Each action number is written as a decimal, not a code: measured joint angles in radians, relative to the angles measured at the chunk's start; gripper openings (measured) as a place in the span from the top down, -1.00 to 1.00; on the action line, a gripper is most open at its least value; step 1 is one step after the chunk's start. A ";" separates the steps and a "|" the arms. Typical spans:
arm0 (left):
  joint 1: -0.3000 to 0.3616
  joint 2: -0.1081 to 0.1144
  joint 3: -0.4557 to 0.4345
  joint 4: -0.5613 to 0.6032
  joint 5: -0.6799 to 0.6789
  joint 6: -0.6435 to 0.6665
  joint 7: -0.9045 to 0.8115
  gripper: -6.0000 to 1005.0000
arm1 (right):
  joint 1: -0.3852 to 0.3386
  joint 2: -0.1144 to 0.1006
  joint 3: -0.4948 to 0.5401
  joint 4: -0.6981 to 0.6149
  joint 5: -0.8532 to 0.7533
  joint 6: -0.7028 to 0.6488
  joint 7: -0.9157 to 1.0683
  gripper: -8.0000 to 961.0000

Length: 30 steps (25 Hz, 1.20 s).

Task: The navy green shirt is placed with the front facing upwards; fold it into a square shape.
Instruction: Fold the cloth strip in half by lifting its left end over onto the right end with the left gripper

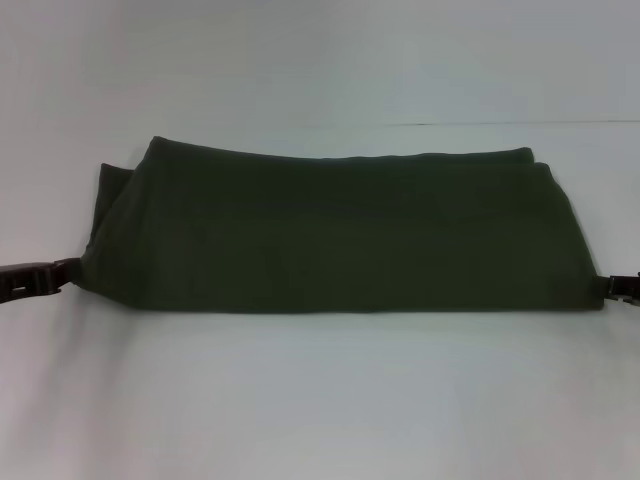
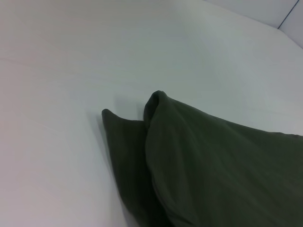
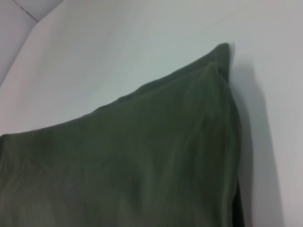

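The shirt (image 1: 340,235) is lying folded into a wide dark green band across the middle of the white table (image 1: 320,400), plain side showing, no lettering visible. Its near edge is running straight from left to right; the far edge is showing two stacked layers at the right end. At the left end a lower layer is sticking out past the upper fold.

The left gripper (image 1: 40,277) is sitting at the left edge of the head view, low by the table, at the shirt's near-left corner. It is pinching the cloth; it is shut.

The right gripper (image 1: 622,287) is peeking in at the right edge, right at the shirt's near-right corner. It is nearly closed, most likely gripping fabric.

The left wrist view is showing the shirt (image 2: 213,170) with two layered corners on the table (image 2: 94,56). The right wrist view is showing the shirt (image 3: 142,156) as smooth stacked layers ending in one pointed corner, table (image 3: 118,42) beyond.
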 joint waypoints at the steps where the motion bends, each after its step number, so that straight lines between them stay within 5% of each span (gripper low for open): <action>1: 0.000 0.000 0.001 0.000 0.000 0.000 0.000 0.99 | -0.002 0.000 0.003 -0.008 0.001 -0.002 -0.001 0.69; 4: -0.001 0.000 0.001 -0.001 -0.001 0.000 -0.001 0.99 | -0.013 0.004 0.020 -0.042 0.024 -0.011 -0.004 0.67; 12: -0.014 0.000 0.001 -0.015 -0.003 0.008 -0.003 0.99 | -0.039 0.005 0.059 -0.084 0.174 -0.114 -0.094 0.11; 23: -0.033 0.001 -0.006 -0.049 -0.006 -0.001 -0.001 0.99 | 0.010 0.042 0.057 -0.075 0.190 -0.099 -0.168 -0.75; 30: -0.017 0.003 -0.084 -0.043 -0.007 -0.014 -0.012 0.79 | 0.023 0.052 0.059 -0.075 0.194 -0.094 -0.173 -0.89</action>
